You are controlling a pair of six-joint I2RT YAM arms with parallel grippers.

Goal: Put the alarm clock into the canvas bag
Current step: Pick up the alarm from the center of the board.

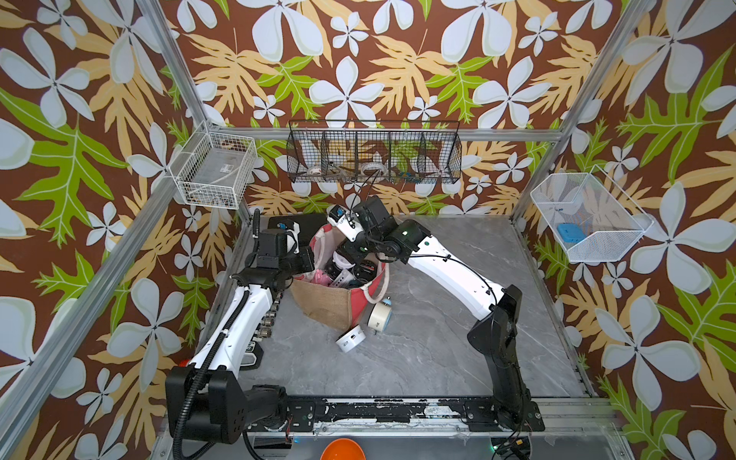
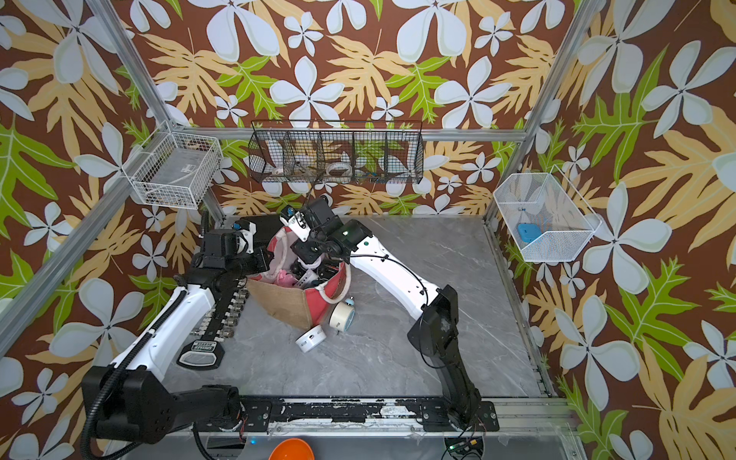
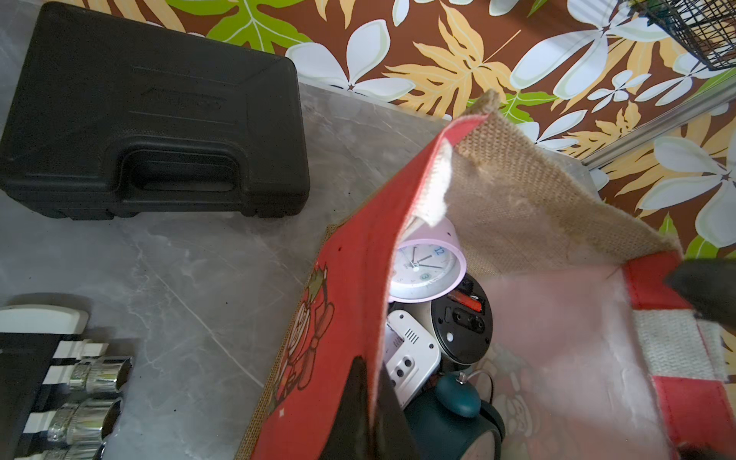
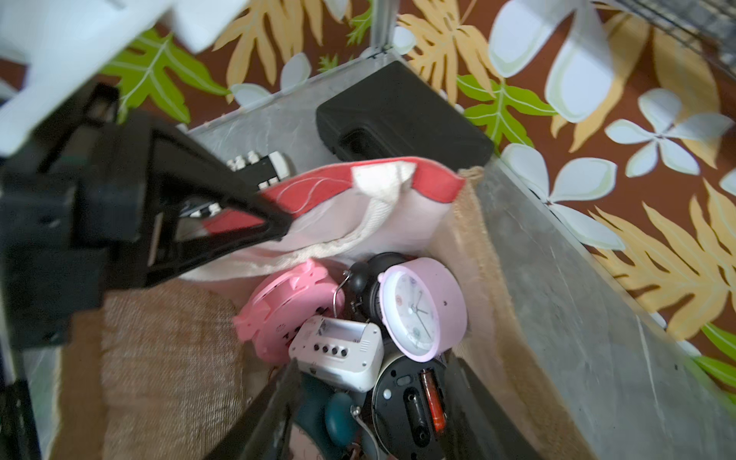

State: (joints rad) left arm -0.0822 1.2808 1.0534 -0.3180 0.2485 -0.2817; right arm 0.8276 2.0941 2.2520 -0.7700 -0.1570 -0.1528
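Left gripper (image 3: 372,400) clamps shut on the rim of the canvas bag (image 3: 346,278); right gripper (image 4: 376,364), jaws apart and holding nothing, hangs above it (over other clocks (image 4: 336,352)); the lilac alarm clock (image 4: 422,308) lies within, just beyond its fingertips (image 4: 284,392).

I count six clocks (image 4: 422,306) showing in one bag (image 1: 322,306), two loose clocks (image 1: 378,316) by it, one case (image 3: 151,119), three baskets (image 1: 215,171).

Canvas bag (image 3: 350,278) cut off btm edge; orange obj (image 1: 343,450) too.
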